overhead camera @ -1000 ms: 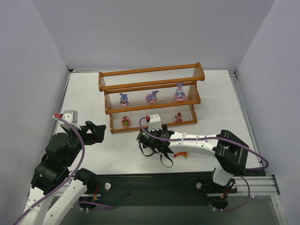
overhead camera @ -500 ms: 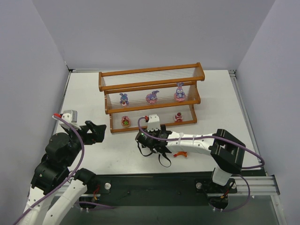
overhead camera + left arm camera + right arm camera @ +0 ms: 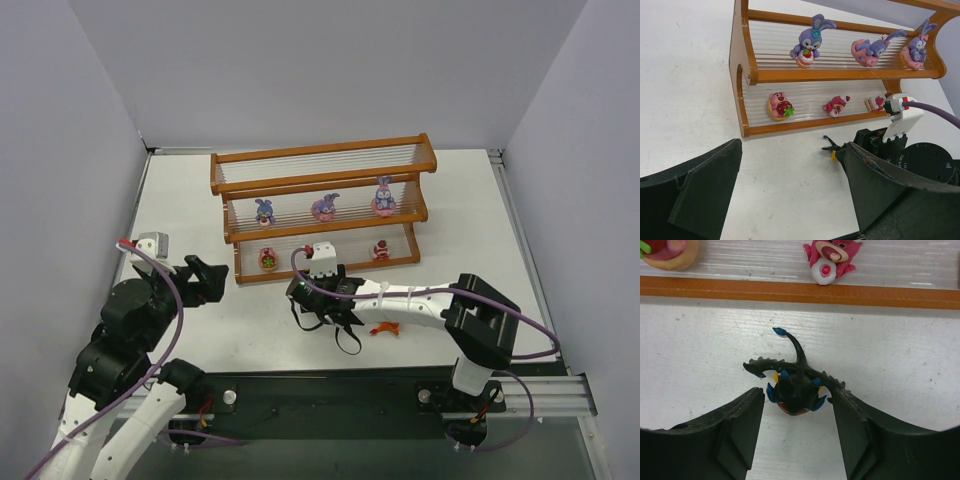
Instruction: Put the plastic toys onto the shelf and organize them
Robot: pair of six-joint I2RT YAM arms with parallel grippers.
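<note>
A black winged toy (image 3: 795, 387) with blue and yellow spots lies on the table in front of the shelf (image 3: 320, 180). My right gripper (image 3: 796, 396) is open around it, one finger on each side of its body and the right finger at its wing tip. The toy also shows in the left wrist view (image 3: 832, 148). Three purple long-eared toys (image 3: 324, 207) stand on the middle tier. Pink-red toys (image 3: 268, 259) sit on the bottom tier. An orange toy (image 3: 385, 328) lies on the table by the right arm. My left gripper (image 3: 205, 280) is open and empty.
The shelf's top tier (image 3: 325, 157) holds nothing. The right wrist (image 3: 325, 285) and its purple cable stand close to the shelf's bottom rail (image 3: 800, 291). Grey walls enclose the table on three sides.
My right gripper has shifted a little to the left along the shelf front. The left arm has barely moved.
</note>
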